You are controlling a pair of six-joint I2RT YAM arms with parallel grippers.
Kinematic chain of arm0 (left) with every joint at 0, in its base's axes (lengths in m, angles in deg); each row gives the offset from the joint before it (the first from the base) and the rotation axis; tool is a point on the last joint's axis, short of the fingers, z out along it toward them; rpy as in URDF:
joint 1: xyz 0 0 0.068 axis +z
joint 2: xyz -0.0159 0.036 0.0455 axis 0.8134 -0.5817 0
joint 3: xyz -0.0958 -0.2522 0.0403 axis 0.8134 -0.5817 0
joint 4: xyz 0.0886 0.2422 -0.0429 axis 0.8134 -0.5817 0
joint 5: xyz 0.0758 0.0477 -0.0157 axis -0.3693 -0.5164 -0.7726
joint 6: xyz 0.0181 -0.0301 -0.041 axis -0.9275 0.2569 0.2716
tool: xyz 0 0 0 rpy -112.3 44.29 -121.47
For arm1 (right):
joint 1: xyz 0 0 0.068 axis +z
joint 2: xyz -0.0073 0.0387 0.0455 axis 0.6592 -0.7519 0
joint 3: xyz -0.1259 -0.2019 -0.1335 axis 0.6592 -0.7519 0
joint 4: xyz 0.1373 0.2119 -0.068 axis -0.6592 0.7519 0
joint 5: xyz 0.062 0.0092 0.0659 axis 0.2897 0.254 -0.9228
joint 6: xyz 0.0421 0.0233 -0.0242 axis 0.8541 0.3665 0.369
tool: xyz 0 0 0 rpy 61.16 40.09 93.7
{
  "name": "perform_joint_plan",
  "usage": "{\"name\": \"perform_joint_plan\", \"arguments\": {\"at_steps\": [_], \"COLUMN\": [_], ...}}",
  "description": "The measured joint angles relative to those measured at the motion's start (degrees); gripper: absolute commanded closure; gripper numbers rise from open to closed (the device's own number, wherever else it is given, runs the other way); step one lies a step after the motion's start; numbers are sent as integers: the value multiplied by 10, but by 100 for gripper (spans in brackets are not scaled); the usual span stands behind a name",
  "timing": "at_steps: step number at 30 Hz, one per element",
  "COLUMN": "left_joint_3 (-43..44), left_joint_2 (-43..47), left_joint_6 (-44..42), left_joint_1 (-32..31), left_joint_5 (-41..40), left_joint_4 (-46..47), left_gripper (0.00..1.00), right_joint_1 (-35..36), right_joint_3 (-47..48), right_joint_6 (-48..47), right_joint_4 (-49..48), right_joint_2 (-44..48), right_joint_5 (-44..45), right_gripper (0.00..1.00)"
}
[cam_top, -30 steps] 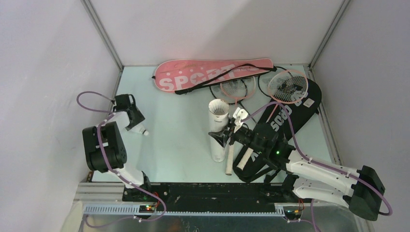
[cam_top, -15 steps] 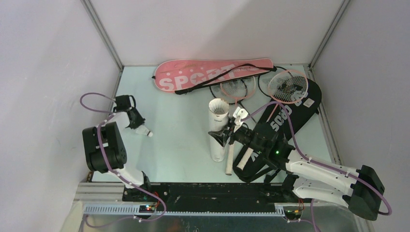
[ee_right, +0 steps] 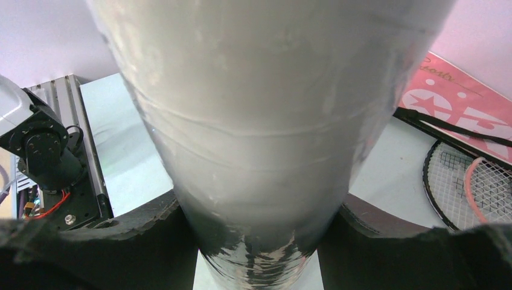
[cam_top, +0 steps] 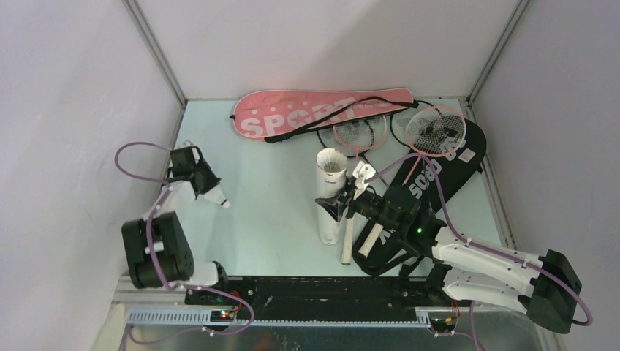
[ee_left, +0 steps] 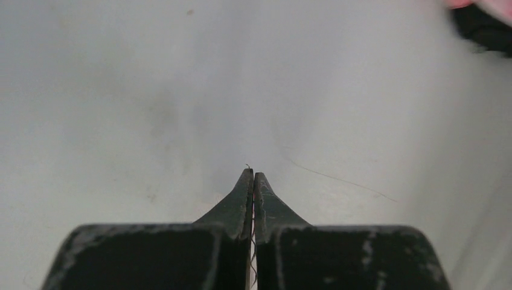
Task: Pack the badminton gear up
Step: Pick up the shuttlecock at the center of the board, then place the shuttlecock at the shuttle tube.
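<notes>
Left gripper: jaws pressed together, nothing visible between them.
Beside it: white shuttlecock at the tip, left part of the table.
Right gripper: clamped around the tube.
Crowding: racket handle just right of the tube; black bag beyond; pink bag at the far edge.
Tube: long, translucent white, far end open.

Pale green table — white walls around it, metal rail at near edge.

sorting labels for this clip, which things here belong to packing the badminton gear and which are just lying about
Job: pink bag, black bag, rackets, tube, shuttlecock.
Just there: purple cables, metal rail; both rig parts.
</notes>
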Motion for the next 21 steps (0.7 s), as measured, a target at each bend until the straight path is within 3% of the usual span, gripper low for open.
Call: {"name": "perform_joint_plan", "arguments": {"at_steps": [6, 14, 21], "left_joint_3": [-5, 101, 271], "left_joint_2": [162, 334, 330], "left_joint_6": [10, 8, -59], "left_joint_1": [-68, -264, -483], "left_joint_5": [-4, -16, 6], "left_joint_4": [15, 50, 83], "left_gripper": [100, 100, 100], "right_joint_1": [0, 0, 2], "right_joint_3": [0, 0, 0], "right_joint_6": [0, -3, -13], "right_joint_4": [0, -7, -17], "right_joint_2": [0, -4, -12], "right_joint_5": [7, 1, -31], "right_gripper": [41, 41, 42]}}
